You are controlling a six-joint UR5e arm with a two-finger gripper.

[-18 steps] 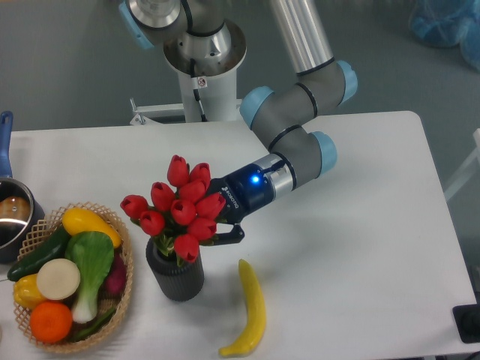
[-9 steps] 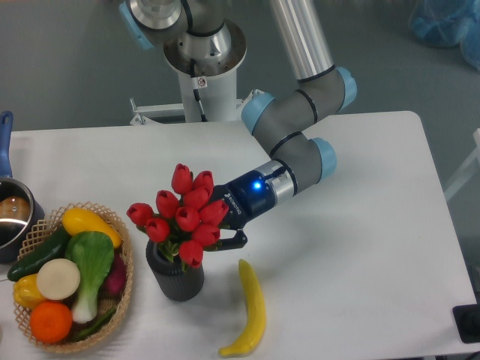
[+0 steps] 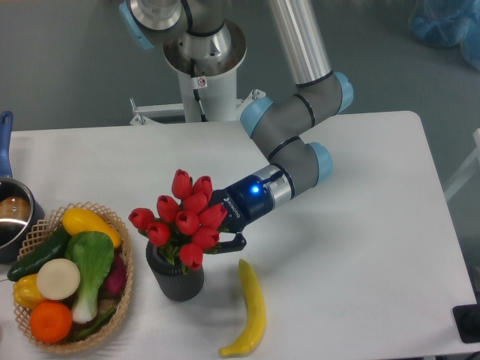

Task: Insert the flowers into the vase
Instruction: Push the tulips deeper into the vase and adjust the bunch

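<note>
The flowers (image 3: 185, 218), a tight bunch of red tulip buds with green stems, stand over the vase (image 3: 177, 278), a short dark grey ribbed cylinder near the table's front. The stems reach down into the vase mouth, and the buds hide most of the mouth. My gripper (image 3: 217, 234) comes in from the right, level with the buds and just above the vase rim. It is shut on the flowers. One dark fingertip (image 3: 231, 242) shows to the right of the lowest bud; the other is hidden behind the buds.
A yellow banana (image 3: 252, 308) lies just right of the vase. A wicker basket (image 3: 126, 279) of vegetables stands close to the vase's left. A pot (image 3: 10, 217) sits at the left edge. The robot base (image 3: 202, 67) is at the back.
The gripper and the flowers have moved slightly down and to the right, so the bunch sits lower over the vase. The arm's elbow has shifted a little to the left.
</note>
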